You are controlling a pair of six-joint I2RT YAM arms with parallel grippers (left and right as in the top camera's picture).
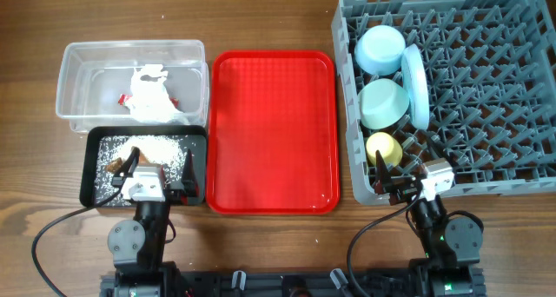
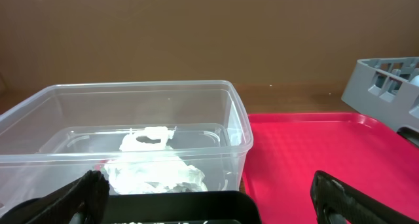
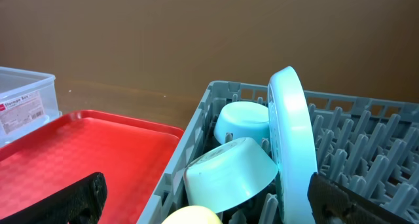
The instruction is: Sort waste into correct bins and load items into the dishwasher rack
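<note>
The dishwasher rack (image 1: 486, 89) on the right holds a light blue bowl (image 1: 380, 49), a light blue plate (image 1: 414, 84) on edge, a mint-green bowl (image 1: 384, 103) and a yellow cup (image 1: 382, 148). The clear tub (image 1: 87, 67) holds the crumpled napkin (image 1: 152, 95) and red wrapper (image 1: 126, 98). The black tray (image 1: 91, 180) holds rice (image 1: 148, 147) and a brown food piece (image 1: 113, 165). My left gripper (image 1: 158, 168) hangs open and empty over the black tray's near edge. My right gripper (image 1: 404, 171) is open and empty at the rack's near left corner, by the cup.
A bare red serving tray (image 1: 272, 132) lies between the bins and the rack. In the left wrist view the clear tub (image 2: 131, 119) with the napkin (image 2: 154, 168) is ahead, with the red tray (image 2: 314, 145) to its right. In the right wrist view the plate (image 3: 291, 139) stands to the right of the mint-green bowl (image 3: 229, 175).
</note>
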